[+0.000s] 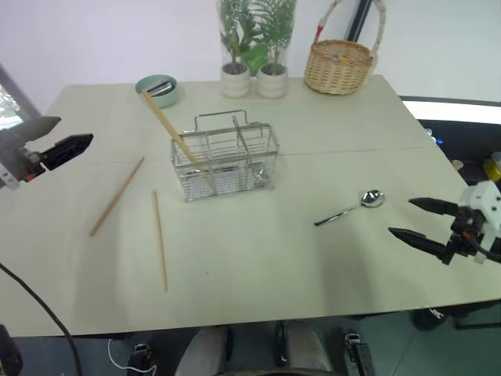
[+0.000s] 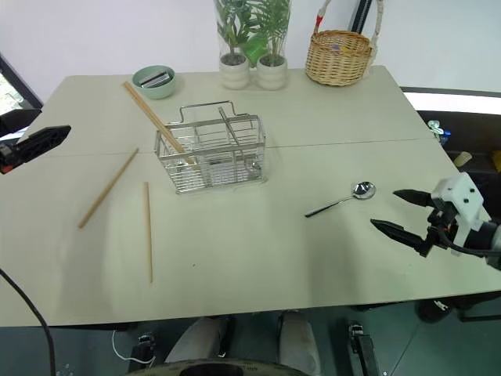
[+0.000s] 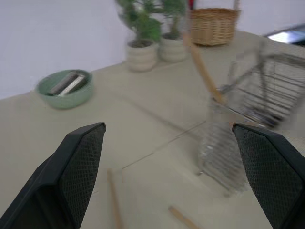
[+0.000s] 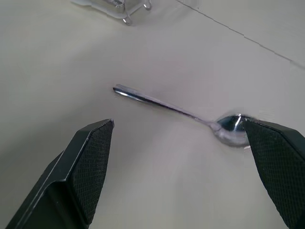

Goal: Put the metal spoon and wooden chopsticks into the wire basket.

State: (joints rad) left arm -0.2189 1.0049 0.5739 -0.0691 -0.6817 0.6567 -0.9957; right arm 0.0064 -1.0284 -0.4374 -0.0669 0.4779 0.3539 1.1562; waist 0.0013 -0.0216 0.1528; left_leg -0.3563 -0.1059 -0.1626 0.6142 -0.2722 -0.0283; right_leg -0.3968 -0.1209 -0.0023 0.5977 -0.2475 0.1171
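While both hands hang spread wide and empty:
Basket: rectangular silver wire-mesh basket (image 1: 225, 159) mid-counter, rigid, one stick already leaning inside.
Chopsticks: two light-brown wooden chopsticks (image 1: 160, 239) flat to its left; light, stiff, roll-prone; pinch mid-length.
Spoon: small shiny metal spoon (image 1: 350, 207) near right hand (image 1: 419, 222); slippery, low; take the handle.
Left hand (image 1: 66, 150): well apart from sticks.

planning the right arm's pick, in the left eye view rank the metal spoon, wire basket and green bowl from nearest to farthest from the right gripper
From the right gripper:
1. metal spoon, on the table just to its left.
2. wire basket, mid-table.
3. green bowl, at the far left edge.
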